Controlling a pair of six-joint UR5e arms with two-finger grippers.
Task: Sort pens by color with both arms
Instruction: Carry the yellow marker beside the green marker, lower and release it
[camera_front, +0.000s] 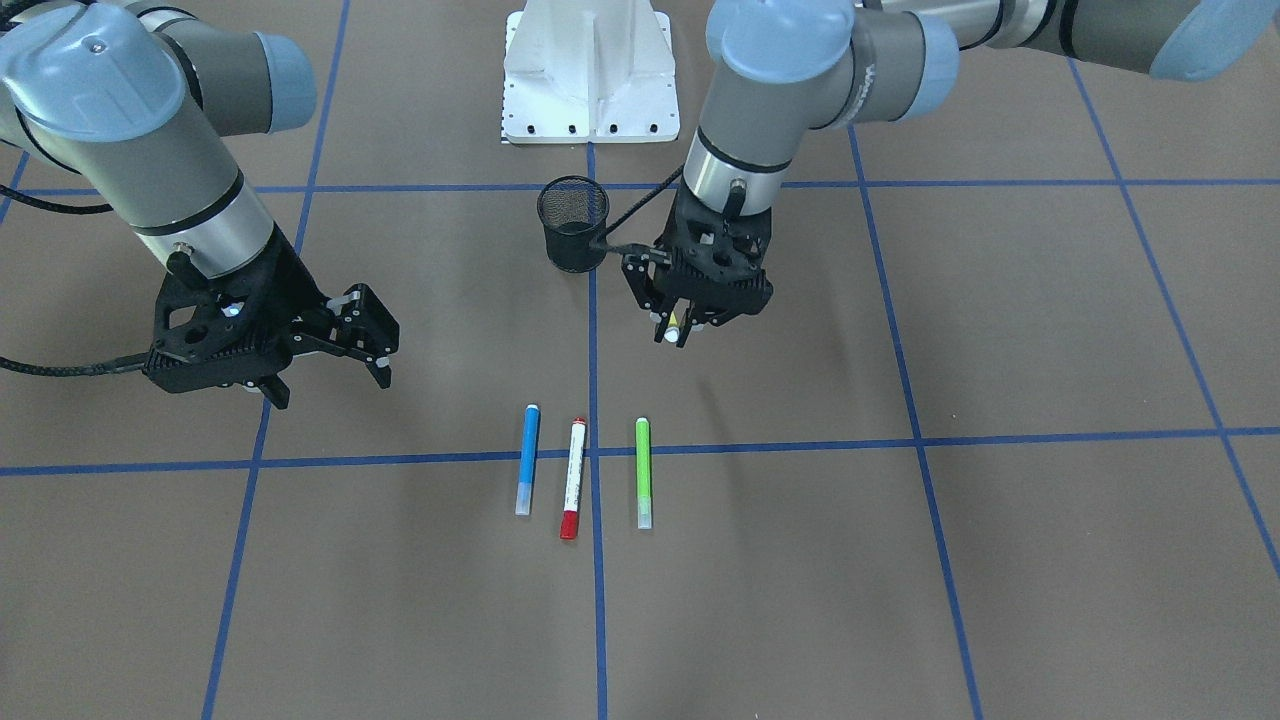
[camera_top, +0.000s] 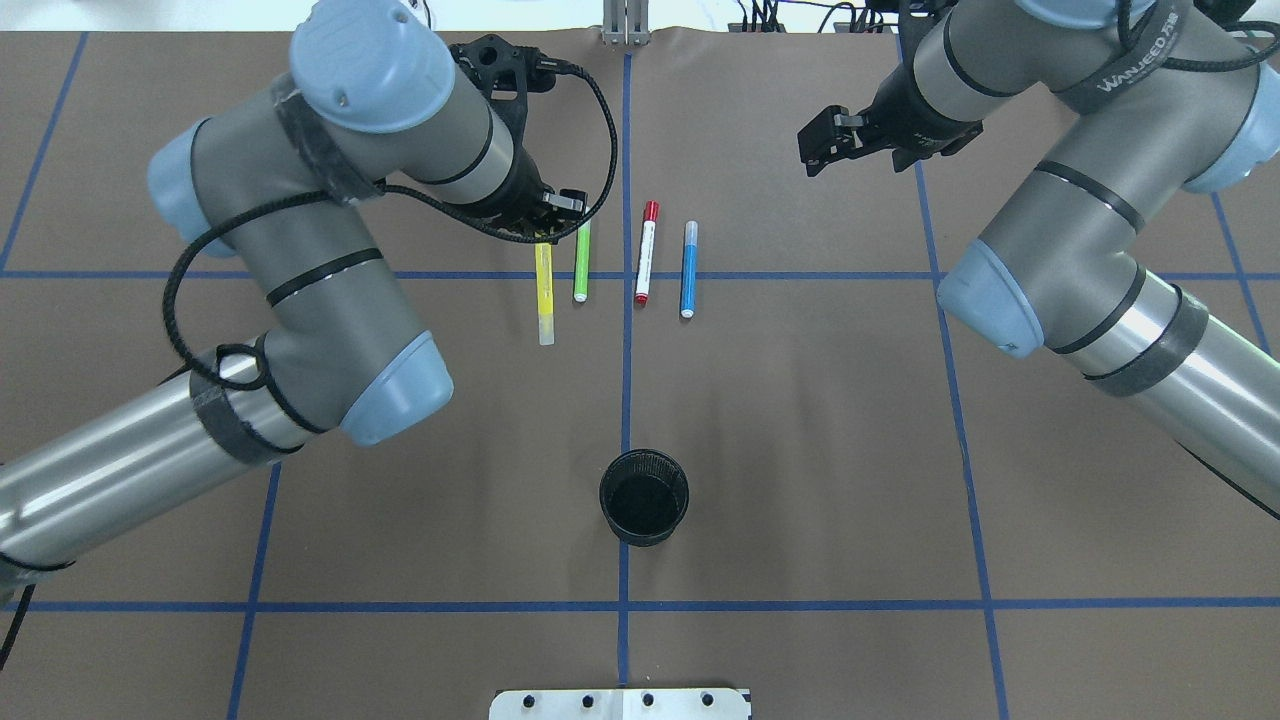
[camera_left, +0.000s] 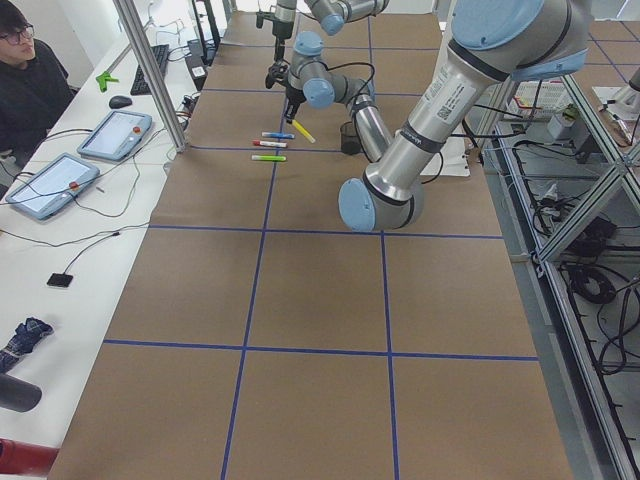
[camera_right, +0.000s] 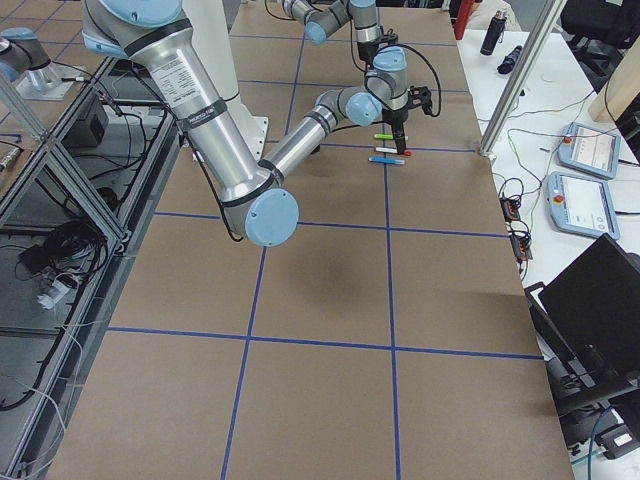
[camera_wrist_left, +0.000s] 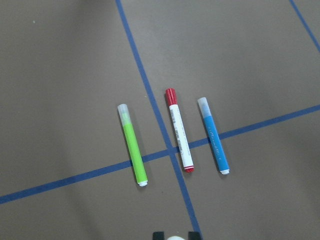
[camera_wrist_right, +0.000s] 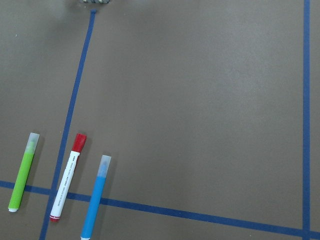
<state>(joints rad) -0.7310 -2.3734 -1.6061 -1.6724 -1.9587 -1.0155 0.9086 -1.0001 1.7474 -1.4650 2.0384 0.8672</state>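
Three pens lie side by side on the brown table: a blue pen (camera_front: 527, 460), a white pen with a red cap (camera_front: 573, 478) and a lime green pen (camera_front: 643, 472). They also show in the left wrist view, green pen (camera_wrist_left: 133, 152), red-capped pen (camera_wrist_left: 179, 131), blue pen (camera_wrist_left: 214, 137). My left gripper (camera_front: 675, 328) hangs above the table between the cup and the row, shut on the yellow pen (camera_top: 545, 295), which points down and slightly tilted. My right gripper (camera_front: 332, 385) stands open and empty, off to the blue pen's side.
A black mesh cup (camera_front: 573, 225) stands upright near the robot's white base pedestal (camera_front: 590, 70). Blue tape lines cross the table. In the exterior left view a person (camera_left: 30, 70) sits at a side desk with tablets (camera_left: 112, 135).
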